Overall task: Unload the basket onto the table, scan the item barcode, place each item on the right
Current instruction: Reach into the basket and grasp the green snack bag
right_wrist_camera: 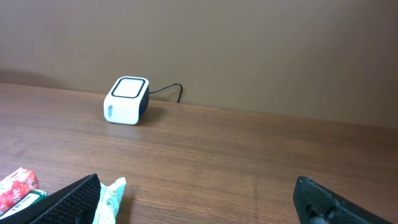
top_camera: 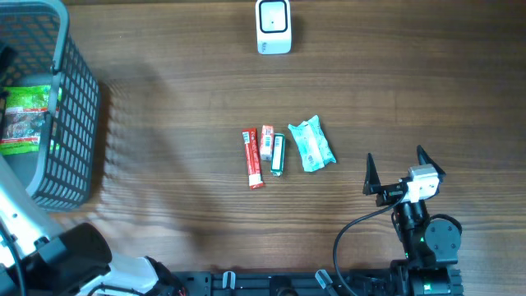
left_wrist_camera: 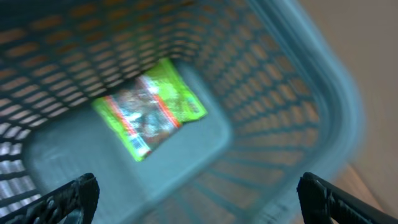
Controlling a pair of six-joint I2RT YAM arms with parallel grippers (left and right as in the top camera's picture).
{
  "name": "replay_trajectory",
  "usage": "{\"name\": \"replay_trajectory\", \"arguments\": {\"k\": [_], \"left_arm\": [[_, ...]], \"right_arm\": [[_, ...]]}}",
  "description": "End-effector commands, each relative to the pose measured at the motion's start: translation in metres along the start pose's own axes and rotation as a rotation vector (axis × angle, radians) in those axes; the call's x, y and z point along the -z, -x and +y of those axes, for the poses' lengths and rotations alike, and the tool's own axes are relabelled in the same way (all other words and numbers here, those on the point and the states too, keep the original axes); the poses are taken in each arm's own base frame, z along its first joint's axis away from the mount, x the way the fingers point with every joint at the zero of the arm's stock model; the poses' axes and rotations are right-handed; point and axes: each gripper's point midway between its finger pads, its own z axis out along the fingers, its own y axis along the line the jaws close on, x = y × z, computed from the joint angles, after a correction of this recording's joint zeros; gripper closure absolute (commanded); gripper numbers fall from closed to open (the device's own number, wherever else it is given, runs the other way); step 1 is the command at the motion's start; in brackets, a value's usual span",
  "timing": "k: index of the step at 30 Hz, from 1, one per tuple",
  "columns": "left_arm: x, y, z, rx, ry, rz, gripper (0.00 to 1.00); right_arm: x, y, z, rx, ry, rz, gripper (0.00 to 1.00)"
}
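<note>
left fingers (left_wrist_camera: pixel 74 196) spread wide over the basket (left_wrist_camera: pixel 298 124) at nine o'clock, a green snack packet (left_wrist_camera: pixel 149 115) lying loose on its floor. right fingers (top_camera: pixel 369 174), also spread, held nothing at four o'clock. four items (top_camera: pixel 278 154) lay mid-table; each likely needed its barcode squared to the scanner (top_camera: pixel 273 26) at twelve.

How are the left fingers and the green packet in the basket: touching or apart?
Apart. Left wrist view: green packet lies on the basket floor, both fingers clear of it.
</note>
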Motion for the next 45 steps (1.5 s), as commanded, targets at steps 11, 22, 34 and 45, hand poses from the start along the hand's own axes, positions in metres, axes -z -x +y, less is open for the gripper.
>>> {"name": "replay_trajectory", "arguments": {"k": [11, 22, 34, 45], "left_arm": [[-0.148, -0.028, 0.061, 0.143, 0.179, 0.203, 0.0], [-0.24, -0.07, 0.076, 0.292, 0.253, 0.283, 0.0], [-0.294, -0.135, 0.098, 0.365, 0.344, 0.378, 0.0], [-0.298, -0.156, 0.106, 0.358, 0.364, 0.413, 0.86]], "right_arm": [[0.0, 0.002, 0.001, 0.0, 0.002, -0.009, 0.0], [0.0, 0.002, 0.001, 0.0, 0.002, -0.009, 0.0], [0.0, 0.002, 0.001, 0.0, 0.002, -0.009, 0.0], [0.0, 0.002, 0.001, 0.0, 0.002, -0.009, 0.0]]}}
